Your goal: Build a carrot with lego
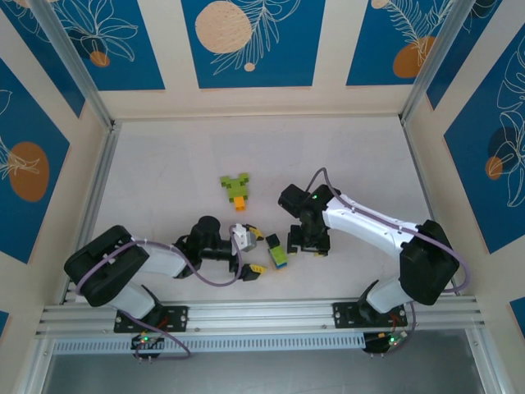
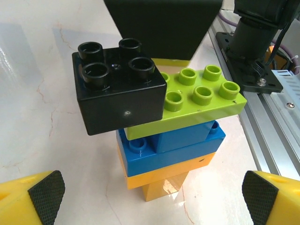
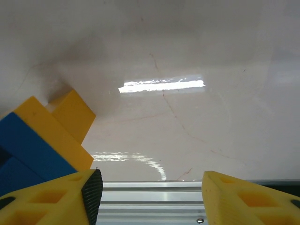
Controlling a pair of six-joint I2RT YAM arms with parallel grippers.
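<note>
A small lego stack (image 1: 277,251) stands on the white table between my two grippers. Up close it is a black brick (image 2: 117,89) on a lime green brick (image 2: 201,101), over a blue brick (image 2: 168,150) and an orange base (image 2: 164,180). My left gripper (image 2: 150,204) is wide open, its fingers at either side just short of the stack and touching nothing. My right gripper (image 3: 150,197) is open with bare table between its fingers; the stack's blue and orange bricks (image 3: 42,136) sit beside its left finger (image 3: 70,197). Another green and orange lego piece (image 1: 236,190) lies farther back.
The metal rail (image 1: 262,313) along the near table edge runs in front of the stack and the right gripper. The right arm's black wrist (image 2: 161,28) hangs just beyond the stack. Cage walls (image 1: 90,205) border the table on both sides.
</note>
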